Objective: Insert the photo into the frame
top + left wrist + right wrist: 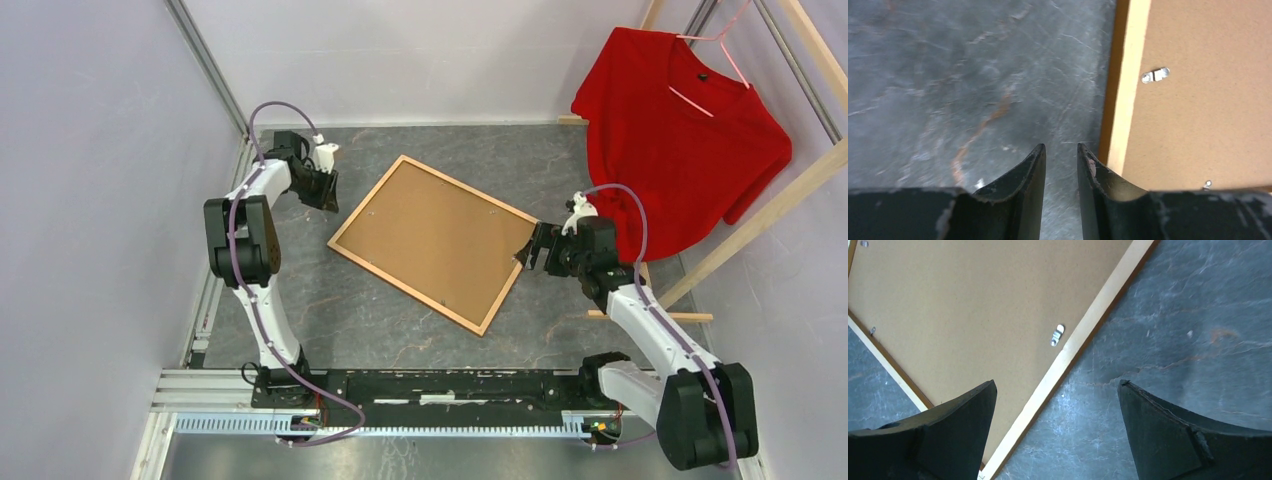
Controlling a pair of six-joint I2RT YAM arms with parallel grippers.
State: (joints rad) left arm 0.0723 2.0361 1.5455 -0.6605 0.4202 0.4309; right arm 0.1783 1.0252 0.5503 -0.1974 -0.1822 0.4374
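On the grey marbled counter (300, 300) the frame (405, 288) lies face down and askew. Its brown backing board (435, 240) faces up, with small metal clips (1057, 335) at its edge. The right hand (528, 252) hovers over the frame's right rail, jaws wide, holding nothing. Farther back, the left hand (326, 190) hangs just off the frame's left corner, jaws narrowed to a slit, empty. Beyond, a red T-shirt (690, 140) hangs on a pale wooden rack (770, 215).

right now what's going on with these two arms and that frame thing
Two robot arms are at a wooden frame lying back up on the grey table, with a brown backing board sitting in it. The right gripper hangs wide open over the frame's right edge. The left gripper, jaws close together and empty, is just off its left edge. Neither holds anything, and no photo is in sight.
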